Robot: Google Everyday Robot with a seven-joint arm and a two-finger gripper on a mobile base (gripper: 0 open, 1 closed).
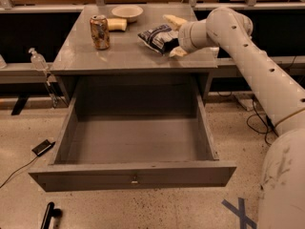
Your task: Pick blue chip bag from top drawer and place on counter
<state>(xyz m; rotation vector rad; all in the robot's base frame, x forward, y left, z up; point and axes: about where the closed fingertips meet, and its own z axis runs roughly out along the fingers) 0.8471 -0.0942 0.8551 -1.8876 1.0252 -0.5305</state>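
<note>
The blue chip bag (155,36) lies on the grey counter (124,56), right of the middle. My gripper (176,36) is at the bag's right end, open, with one pale finger (173,20) behind the bag and the other (179,52) in front of it. The bag's right end sits between the fingers. The top drawer (133,173) is pulled fully out below the counter, and its inside is bare.
A brownish drink can (99,31) stands at the counter's left. Behind it are a yellow item (116,24) and a pale bowl (127,12). My white arm (257,70) reaches in from the right. A spray bottle (38,60) and a black device (43,147) are at the left.
</note>
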